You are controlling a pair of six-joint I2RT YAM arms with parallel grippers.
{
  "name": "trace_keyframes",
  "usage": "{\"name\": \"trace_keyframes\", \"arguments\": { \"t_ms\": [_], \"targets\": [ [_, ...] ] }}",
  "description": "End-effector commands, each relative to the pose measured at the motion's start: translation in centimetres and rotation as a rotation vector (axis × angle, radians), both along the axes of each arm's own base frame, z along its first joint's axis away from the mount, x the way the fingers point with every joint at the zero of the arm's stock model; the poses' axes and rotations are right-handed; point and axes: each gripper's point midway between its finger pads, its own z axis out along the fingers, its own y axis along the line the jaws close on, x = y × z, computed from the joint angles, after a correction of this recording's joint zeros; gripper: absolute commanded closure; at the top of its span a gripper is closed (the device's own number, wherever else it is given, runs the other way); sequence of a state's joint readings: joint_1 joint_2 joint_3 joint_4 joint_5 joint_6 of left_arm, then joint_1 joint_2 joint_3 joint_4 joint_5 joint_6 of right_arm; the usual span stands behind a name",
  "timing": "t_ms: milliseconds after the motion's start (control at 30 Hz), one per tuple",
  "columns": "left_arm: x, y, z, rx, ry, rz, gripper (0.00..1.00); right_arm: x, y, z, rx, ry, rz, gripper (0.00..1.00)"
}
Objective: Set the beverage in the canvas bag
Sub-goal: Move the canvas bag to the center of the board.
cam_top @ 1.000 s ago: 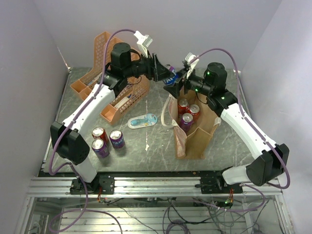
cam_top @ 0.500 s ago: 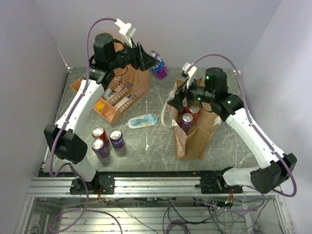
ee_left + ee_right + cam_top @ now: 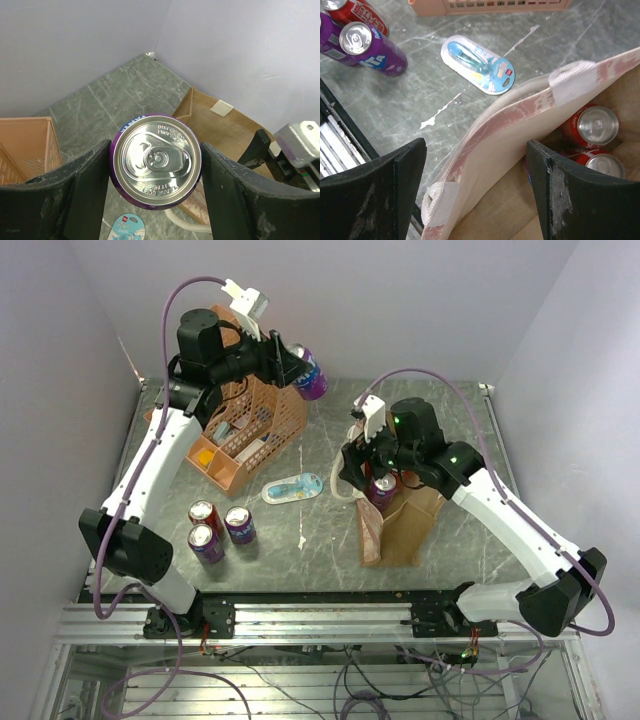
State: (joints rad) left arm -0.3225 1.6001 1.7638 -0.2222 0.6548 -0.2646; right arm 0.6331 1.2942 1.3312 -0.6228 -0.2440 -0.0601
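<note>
My left gripper (image 3: 300, 368) is shut on a purple beverage can (image 3: 309, 375) and holds it high near the back wall, above the orange organiser and to the left of the bag. In the left wrist view the can's silver top (image 3: 157, 160) sits between the two black fingers. The tan canvas bag (image 3: 402, 530) stands open right of centre, with at least one purple can (image 3: 383, 487) showing inside. My right gripper (image 3: 358, 466) is open, its fingers astride the bag's left pinkish side panel (image 3: 520, 125). Red cans (image 3: 594, 125) show inside the bag.
An orange mesh organiser (image 3: 245, 430) stands at the back left. Three loose cans (image 3: 222, 528) stand at the front left. A blue blister pack (image 3: 292, 487) lies between the organiser and the bag. The bag's white strap (image 3: 345, 485) hangs on its left side.
My left arm has lifted the purple can up and to the left, away from the bag. My right gripper has moved down and left onto the bag's left rim.
</note>
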Motion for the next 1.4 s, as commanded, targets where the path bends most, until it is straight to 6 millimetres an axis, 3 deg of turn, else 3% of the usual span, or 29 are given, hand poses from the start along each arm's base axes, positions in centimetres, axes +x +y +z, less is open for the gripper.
{"name": "trace_keyframes", "arguments": {
  "t_ms": [0,133,400,667,1100,1367],
  "targets": [
    [-2.0,0.6,4.9,-0.038,-0.161,-0.001,0.93,-0.8,-0.2,-1.6,-0.019,0.062,-0.054,0.23],
    [-2.1,0.7,4.8,-0.038,-0.157,-0.002,0.93,-1.2,0.6,-2.3,-0.003,0.107,-0.034,0.3],
    [-2.6,0.6,4.3,-0.05,-0.135,-0.017,0.93,-1.4,1.3,-3.1,0.013,0.158,-0.032,0.55],
    [-3.0,0.6,3.8,-0.045,-0.128,-0.026,0.93,-2.0,2.4,-2.2,0.072,0.193,0.004,0.99],
    [-3.0,1.5,3.5,-0.04,-0.114,0.001,0.93,-2.6,5.7,0.4,0.167,0.207,0.083,1.0],
    [-3.1,2.9,3.6,-0.038,-0.117,0.036,0.93,-3.3,7.8,0.8,0.189,0.19,0.125,1.0]
  ]
}}
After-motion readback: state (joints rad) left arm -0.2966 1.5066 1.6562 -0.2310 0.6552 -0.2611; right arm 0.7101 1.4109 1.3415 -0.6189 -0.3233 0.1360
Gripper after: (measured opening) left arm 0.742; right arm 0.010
